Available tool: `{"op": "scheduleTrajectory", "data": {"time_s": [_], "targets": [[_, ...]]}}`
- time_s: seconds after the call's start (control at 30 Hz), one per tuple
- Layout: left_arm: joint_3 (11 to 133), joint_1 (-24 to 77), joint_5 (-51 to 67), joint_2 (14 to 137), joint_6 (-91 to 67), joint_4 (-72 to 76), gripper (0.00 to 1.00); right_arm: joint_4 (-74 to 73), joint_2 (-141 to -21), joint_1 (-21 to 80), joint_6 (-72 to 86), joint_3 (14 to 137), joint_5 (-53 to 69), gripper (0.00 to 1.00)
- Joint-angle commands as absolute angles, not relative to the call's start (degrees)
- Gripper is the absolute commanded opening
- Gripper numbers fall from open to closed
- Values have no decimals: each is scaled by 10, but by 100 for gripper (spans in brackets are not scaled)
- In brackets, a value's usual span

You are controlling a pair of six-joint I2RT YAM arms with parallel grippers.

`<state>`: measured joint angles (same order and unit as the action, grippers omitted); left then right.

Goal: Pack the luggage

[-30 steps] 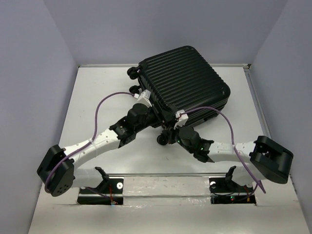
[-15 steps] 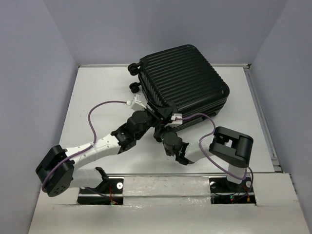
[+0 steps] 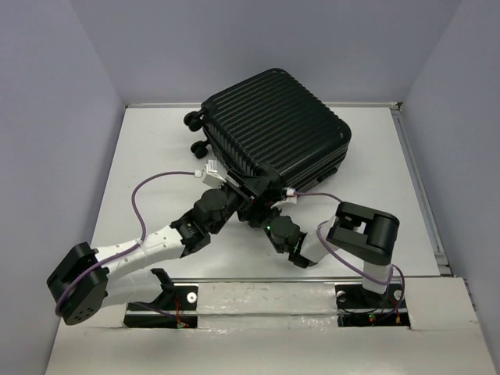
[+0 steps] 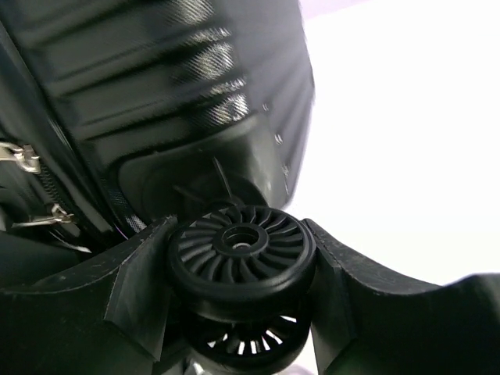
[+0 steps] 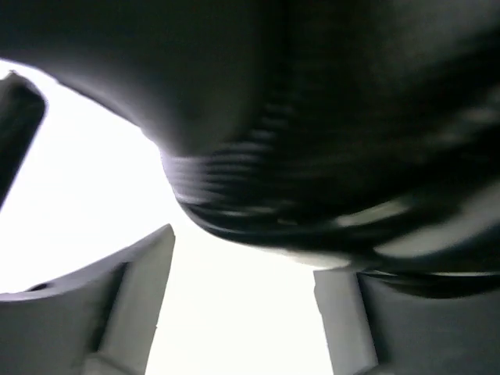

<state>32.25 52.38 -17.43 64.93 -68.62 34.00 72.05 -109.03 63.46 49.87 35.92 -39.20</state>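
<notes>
1. You have the luggage (image 3: 273, 129) lying flat on the table (image 3: 148, 156), toward the far middle, turned at an angle to the table's edges.
2. Two end wheels (image 3: 193, 121) stick out at its far-left end, toward the left wall.
3. Your left gripper (image 3: 244, 197) meets its near corner from the near left. The right gripper (image 3: 266, 212) sits just right of it at the same corner.
4. Left wrist view: a corner wheel (image 4: 241, 251) sits between the left fingers (image 4: 137, 285), touching both, with the luggage above and behind it.
5. Right wrist view: the right fingers (image 5: 137, 289) stand apart, and the luggage hangs just above the gap.
6. The right arm's elbow (image 3: 363, 234) lies near-right of the luggage, apart from it.
</notes>
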Motion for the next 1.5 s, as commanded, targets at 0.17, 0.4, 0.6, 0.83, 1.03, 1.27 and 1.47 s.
{"op": "scheduleTrajectory", "data": {"time_s": [0.17,0.4,0.6,0.83,1.03,1.27,1.47], "targets": [[291,526,19,521,-729,442,6,926,-895,619,516,171,-230,93],[314,483,68,519,-669,353,58,405,-669,619,486,210,-147,96],[332,455,50,484,-593,238,84,211,-567,619,458,241,-141,93],[375,439,23,467,-476,100,90,120,-580,619,390,318,-134,100],[357,430,19,463,-466,77,86,100,-637,619,344,402,-120,100],[255,428,-88,368,-483,18,65,92,-653,619,353,421,-112,100],[164,428,-91,315,-500,46,43,39,-690,619,350,478,-127,100]]}}
